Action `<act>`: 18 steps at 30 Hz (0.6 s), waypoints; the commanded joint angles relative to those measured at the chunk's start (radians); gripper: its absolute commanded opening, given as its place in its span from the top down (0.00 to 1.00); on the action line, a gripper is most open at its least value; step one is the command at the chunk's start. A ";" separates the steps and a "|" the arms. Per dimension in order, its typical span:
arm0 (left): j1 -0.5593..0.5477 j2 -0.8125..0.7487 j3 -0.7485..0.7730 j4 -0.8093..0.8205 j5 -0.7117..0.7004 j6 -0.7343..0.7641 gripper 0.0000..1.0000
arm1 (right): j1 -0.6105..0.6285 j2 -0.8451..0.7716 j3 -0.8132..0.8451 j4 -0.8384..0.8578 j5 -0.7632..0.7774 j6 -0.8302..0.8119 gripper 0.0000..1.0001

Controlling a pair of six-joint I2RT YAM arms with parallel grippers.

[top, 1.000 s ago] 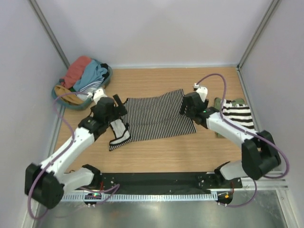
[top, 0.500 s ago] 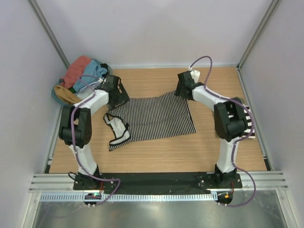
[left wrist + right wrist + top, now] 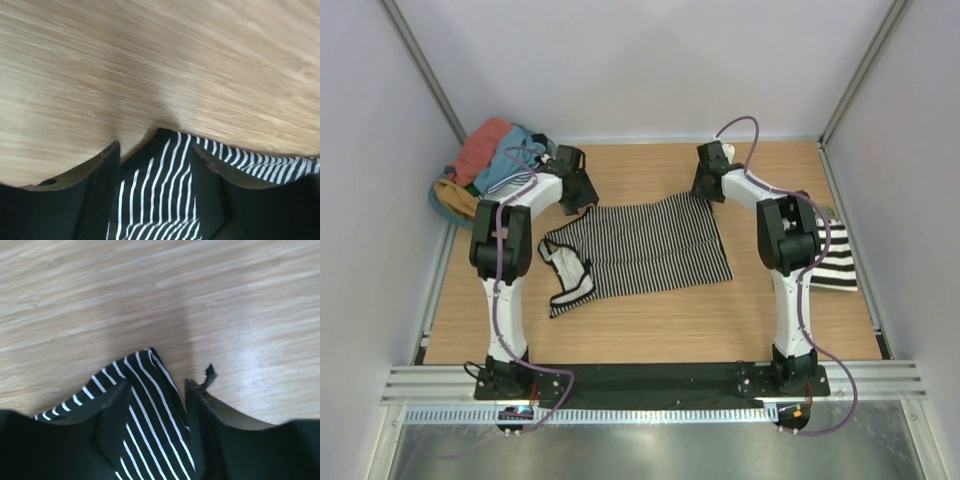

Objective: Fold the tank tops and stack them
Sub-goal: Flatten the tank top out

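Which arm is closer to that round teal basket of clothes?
Left. The left arm is closing its jaws on the black-and-white striped tank top at its corner beside the round teal basket; the right arm is closing its jaws on the other far corner, well away.

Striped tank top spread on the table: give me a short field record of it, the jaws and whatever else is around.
spread top: striped tank top, mid-table, unfolded
left jaws: at its far left corner, cloth between them; grip unclear
right jaws: at its far right corner, cloth between them; grip unclear
stack: folded striped top, right edge
basket: far left, holding coloured clothes
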 commanded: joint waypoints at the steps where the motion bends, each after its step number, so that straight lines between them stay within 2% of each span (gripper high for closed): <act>1: 0.003 0.048 0.044 -0.038 0.044 0.014 0.43 | 0.004 0.021 0.064 -0.004 -0.015 -0.018 0.49; 3: 0.001 0.060 0.045 -0.038 0.052 0.009 0.46 | 0.003 0.026 0.066 0.002 -0.011 -0.021 0.65; 4: 0.001 0.068 0.045 -0.036 0.052 0.009 0.50 | 0.001 0.027 0.067 0.004 -0.003 -0.020 0.71; 5: 0.001 0.071 0.045 -0.036 0.052 0.009 0.55 | 0.003 0.029 0.069 0.007 0.000 -0.020 0.82; 6: 0.003 0.072 0.045 -0.035 0.077 0.009 0.66 | 0.001 0.032 0.073 0.004 0.006 -0.020 0.87; 8: 0.003 0.080 0.047 -0.021 0.078 0.009 0.79 | -0.003 0.038 0.087 -0.005 0.030 -0.018 0.89; 10: 0.001 0.094 0.073 -0.021 0.064 0.015 1.00 | -0.011 0.047 0.101 -0.011 0.044 -0.017 0.90; 11: 0.003 0.115 0.090 -0.025 0.064 0.015 1.00 | -0.020 0.049 0.113 -0.017 0.058 -0.014 0.94; 18: 0.003 0.270 0.356 -0.013 0.093 0.015 1.00 | -0.094 0.044 0.116 -0.025 0.074 0.016 0.95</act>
